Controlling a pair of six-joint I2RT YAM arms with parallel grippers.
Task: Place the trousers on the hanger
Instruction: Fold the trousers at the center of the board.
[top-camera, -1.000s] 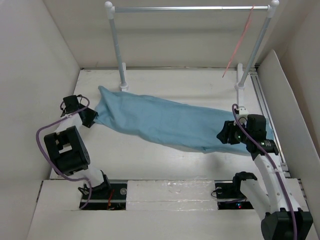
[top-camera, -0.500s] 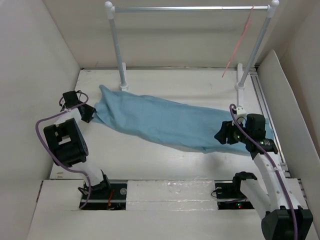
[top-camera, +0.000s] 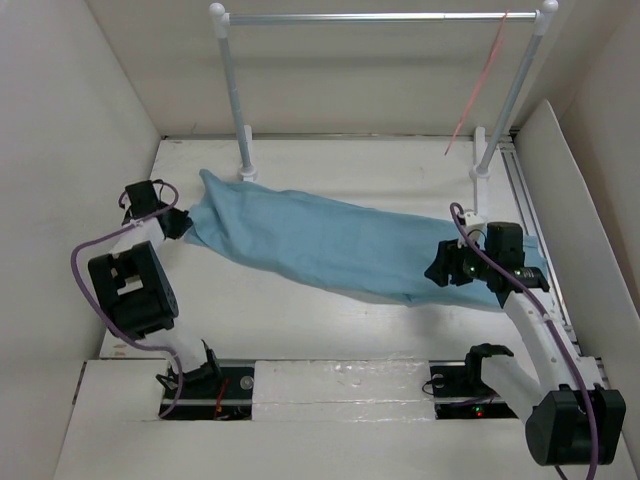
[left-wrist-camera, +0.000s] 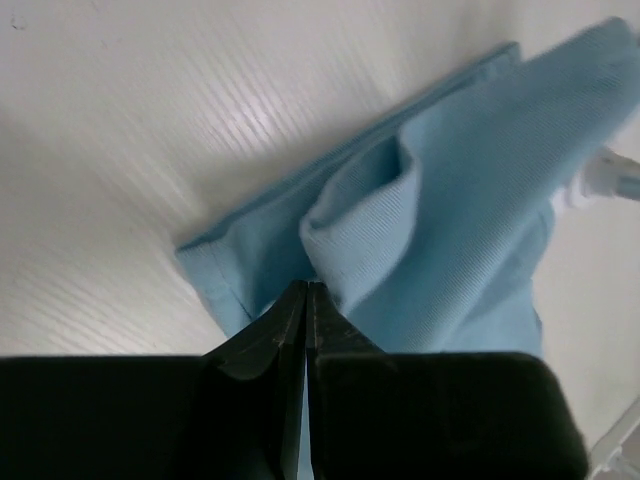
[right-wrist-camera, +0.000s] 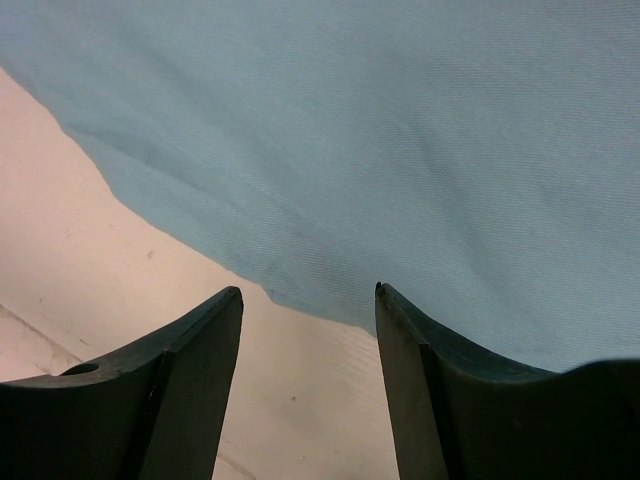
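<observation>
Nudged slightly leftward, the right gripper (right-wrist-camera: 309, 289) hangs partly open over the soft, finely ribbed blue trousers (top-camera: 330, 240), whose folded hem the left gripper (left-wrist-camera: 305, 286) faces fully closed.

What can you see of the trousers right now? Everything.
The trousers are light blue soft cloth, lying flat across the white table, slanting from far left to near right. The left end is folded in layers, close to the shut left gripper. The open right gripper straddles the near edge at the right end. No button shows.
</observation>
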